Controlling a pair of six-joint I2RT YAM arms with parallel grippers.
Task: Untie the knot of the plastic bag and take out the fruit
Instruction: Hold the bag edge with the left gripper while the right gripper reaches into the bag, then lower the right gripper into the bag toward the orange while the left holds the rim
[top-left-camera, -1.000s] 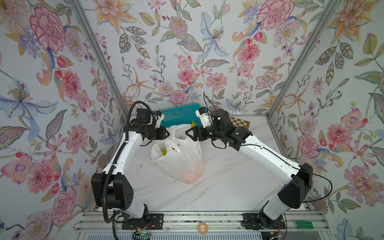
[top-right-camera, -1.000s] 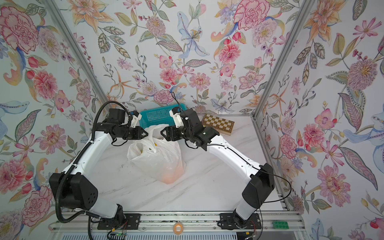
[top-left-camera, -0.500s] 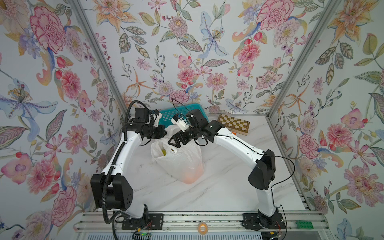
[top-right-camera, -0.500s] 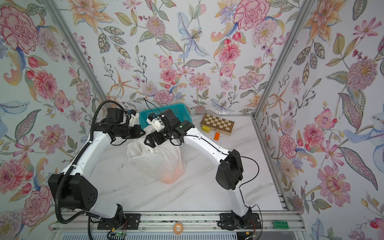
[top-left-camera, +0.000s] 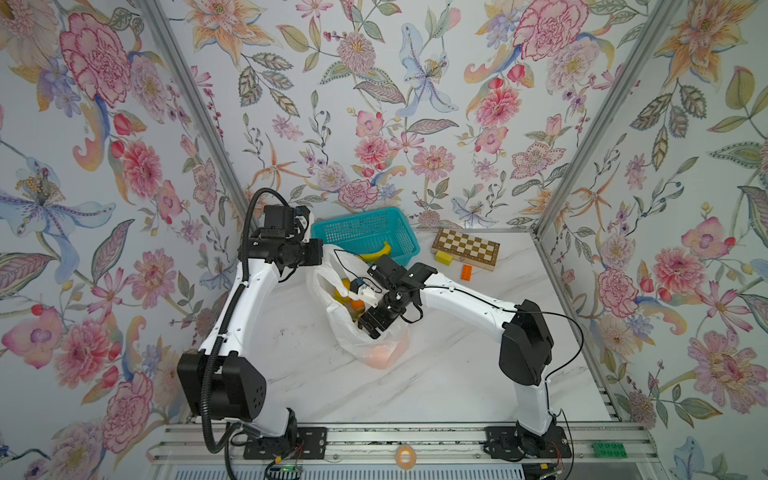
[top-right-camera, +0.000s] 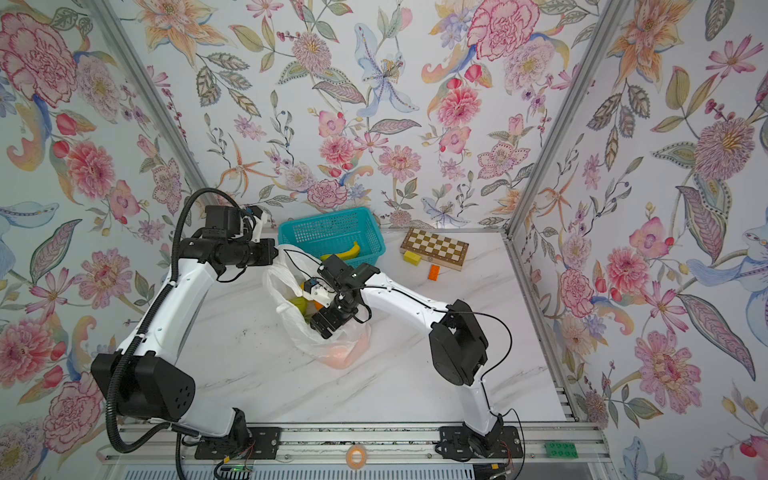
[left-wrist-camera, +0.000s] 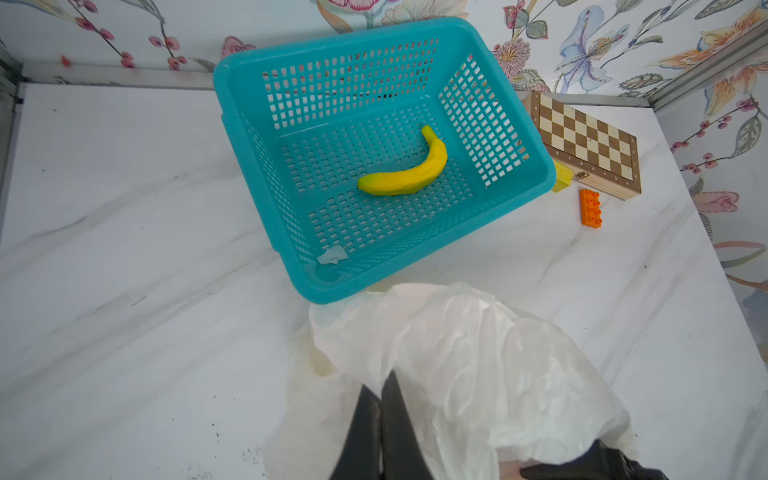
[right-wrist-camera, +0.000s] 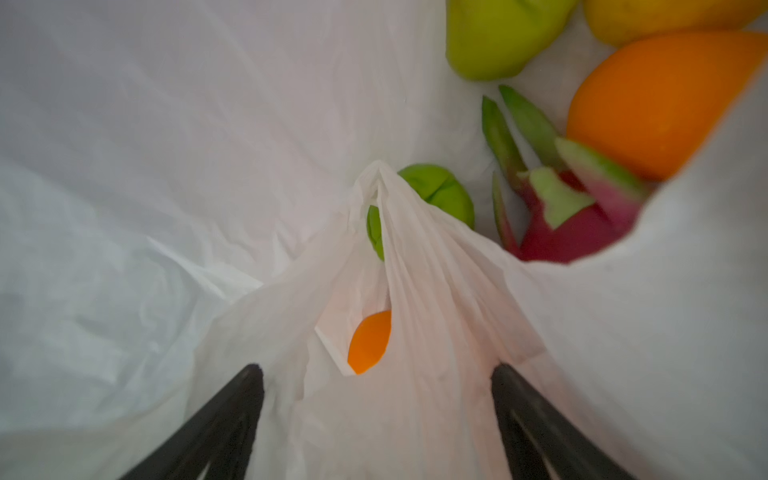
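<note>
One bag (top-left-camera: 322, 291), mouth open, lies mid-surface (top-left-camera: 415, 395) just in front of one basket (top-left-camera: 357, 228) at the back edge holding one banana (left-wrist-camera: 405, 174); one chessboard (top-left-camera: 465, 248), one yellow block (top-left-camera: 444, 257) and one orange brick (top-left-camera: 466, 272) sit toward the back right corner. Fruit (right-wrist-camera: 656, 104) visible in bag: two green, two orange, one yellow, one dragon fruit. Left gripper (left-wrist-camera: 380, 382): jaws closed, pinching the bag's back rim; right gripper (right-wrist-camera: 376, 368): jaws spread wide inside the mouth, bag film between them, fruit just beyond.

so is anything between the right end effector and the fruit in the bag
Yes. A fold of the bag hangs right in front of the open right end effector, covering most of an orange; the dragon fruit shows bare farther in.
</note>
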